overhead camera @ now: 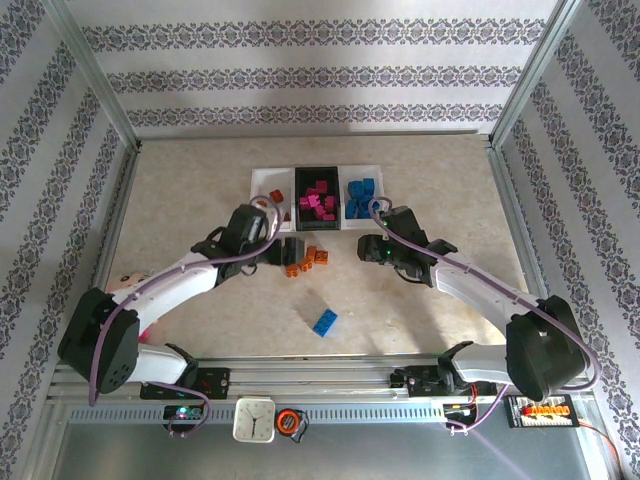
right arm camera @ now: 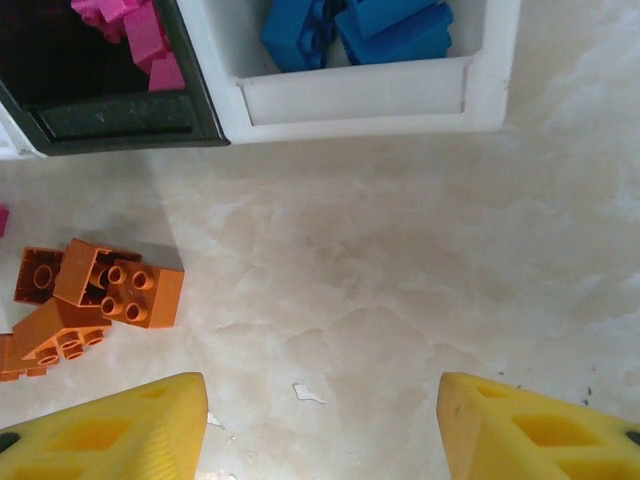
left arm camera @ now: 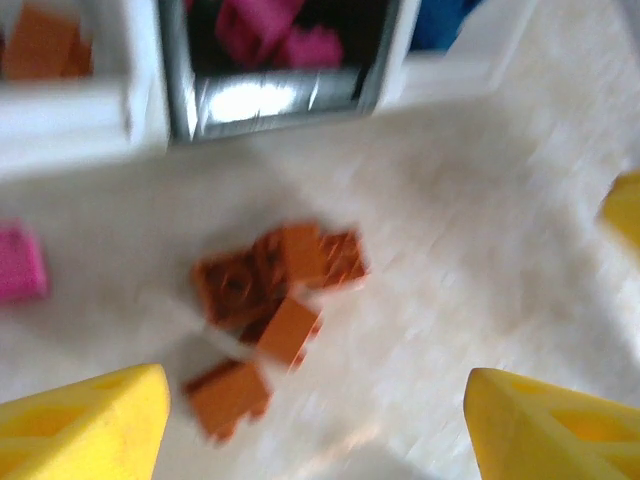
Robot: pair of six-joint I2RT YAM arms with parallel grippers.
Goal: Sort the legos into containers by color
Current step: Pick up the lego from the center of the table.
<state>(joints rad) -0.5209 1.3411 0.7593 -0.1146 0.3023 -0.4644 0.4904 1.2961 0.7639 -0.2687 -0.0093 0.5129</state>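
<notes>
Left wrist shows the left gripper (left arm camera: 318,425) spread, empty, over clumped orange legos (left arm camera: 275,285); closing could snag two or scatter them.

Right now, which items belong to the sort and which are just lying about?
Job: loose orange legos, stray blue lego, black bin, left white bin, right white bin.
Lying about: clock, tape measure.

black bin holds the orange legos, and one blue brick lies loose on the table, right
No: the black bin holds pink legos, as the top external view shows; the orange legos lie on the table in front of it. One blue brick does lie loose on the table.
</notes>
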